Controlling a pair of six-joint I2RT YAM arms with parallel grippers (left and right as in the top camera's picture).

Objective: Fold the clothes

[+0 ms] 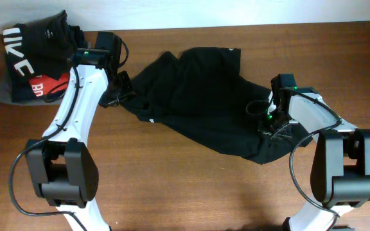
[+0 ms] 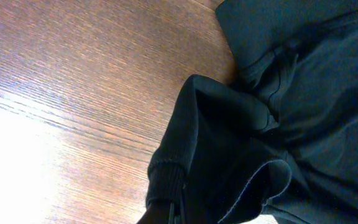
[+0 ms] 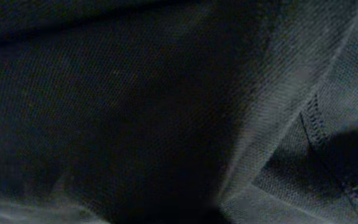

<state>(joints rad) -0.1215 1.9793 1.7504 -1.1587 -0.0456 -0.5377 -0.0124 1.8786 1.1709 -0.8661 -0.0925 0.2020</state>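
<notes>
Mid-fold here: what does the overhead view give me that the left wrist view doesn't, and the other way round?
Only the overhead shows the whole large black short-sleeved soft garment lying unfolded, the left arm and right arm at its two ends, and the folded pile of dark, red and grey clothes in the far left corner. Only the left wrist shows the garment's plain edge close up, bunched low in frame. Both show the black garment on the brown wooden table.
</notes>
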